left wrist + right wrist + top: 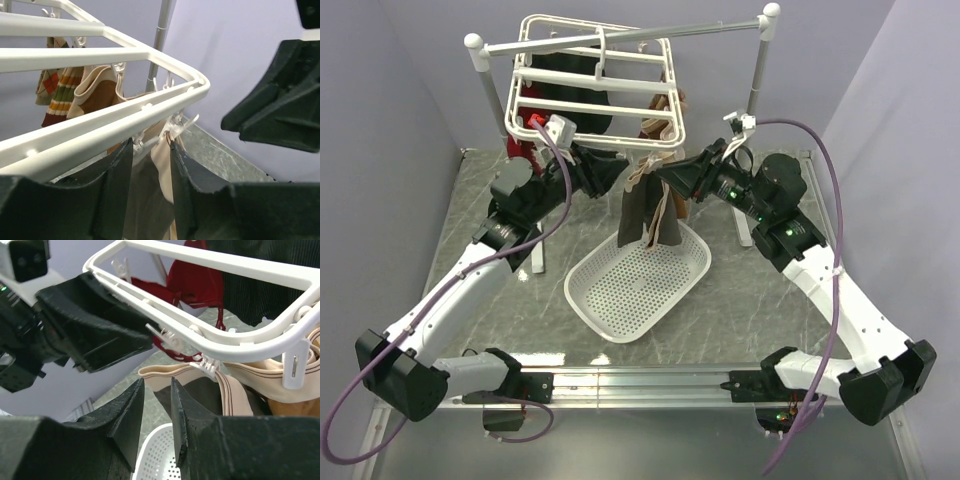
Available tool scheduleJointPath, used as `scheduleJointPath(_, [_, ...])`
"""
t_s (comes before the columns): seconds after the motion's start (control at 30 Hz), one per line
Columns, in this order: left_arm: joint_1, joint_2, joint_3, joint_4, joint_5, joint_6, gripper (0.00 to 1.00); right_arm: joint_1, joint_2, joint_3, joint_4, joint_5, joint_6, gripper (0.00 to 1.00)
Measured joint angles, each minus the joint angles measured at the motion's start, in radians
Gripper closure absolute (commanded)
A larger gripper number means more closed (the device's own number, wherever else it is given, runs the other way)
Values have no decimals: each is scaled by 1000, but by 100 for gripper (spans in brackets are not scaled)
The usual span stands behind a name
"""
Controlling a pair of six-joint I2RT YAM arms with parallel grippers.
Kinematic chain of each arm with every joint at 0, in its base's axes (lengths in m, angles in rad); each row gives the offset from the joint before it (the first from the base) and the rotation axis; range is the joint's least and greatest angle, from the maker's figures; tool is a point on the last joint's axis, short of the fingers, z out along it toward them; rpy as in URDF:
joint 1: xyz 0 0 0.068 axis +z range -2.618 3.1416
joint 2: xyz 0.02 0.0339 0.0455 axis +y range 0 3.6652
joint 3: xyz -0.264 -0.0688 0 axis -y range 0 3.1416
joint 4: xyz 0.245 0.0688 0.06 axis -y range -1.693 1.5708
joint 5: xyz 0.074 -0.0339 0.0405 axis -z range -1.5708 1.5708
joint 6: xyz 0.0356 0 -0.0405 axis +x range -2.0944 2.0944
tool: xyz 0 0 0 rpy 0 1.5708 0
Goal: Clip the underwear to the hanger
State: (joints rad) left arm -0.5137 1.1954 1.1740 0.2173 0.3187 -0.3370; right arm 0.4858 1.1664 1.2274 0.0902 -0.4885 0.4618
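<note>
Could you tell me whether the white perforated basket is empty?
Empty where visible: the white perforated basket shows bare floor; dark grey-brown underwear hides its far edge.

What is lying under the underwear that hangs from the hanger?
The white perforated basket. The lower edge of the underwear covers part of its far rim, so that part cannot be seen.

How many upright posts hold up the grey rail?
2. The left post stands at the rail's left end, the right post at its right end; none looks hidden.
</note>
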Motion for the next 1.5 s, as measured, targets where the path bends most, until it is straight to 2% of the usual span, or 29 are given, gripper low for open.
scheduleJointPath(0.1, [0, 14, 0, 16, -3, 0, 61, 22, -14, -10, -2, 22, -29, 66])
scheduleJointPath(0.17, [0, 21, 0, 27, -3, 0, 65, 37, -25, -17, -1, 37, -51, 66])
scheduleJointPath(0.27, [0, 31, 0, 43, -3, -2, 76, 56, -39, -28, -2, 50, -77, 66])
scheduleJointPath(0.3, [0, 34, 0, 49, -3, -1, 84, 60, -40, -28, -1, 53, -84, 66])
scheduleJointPath(0.5, [0, 38, 0, 58, 8, -9, 100, 79, -40, -38, 2, 81, -114, 66])
scheduleJointPath(0.63, [0, 35, 5, 34, 8, -18, 100, 109, -37, -37, 5, 105, -146, 66])
scheduleJointPath(0.93, [0, -3, 72, -132, -3, -91, 100, 187, 32, 7, 11, 202, -228, 64])
scheduleJointPath(1.5, [0, -8, 126, -261, -32, -215, 100, 301, 105, 68, 13, 334, -386, 62])
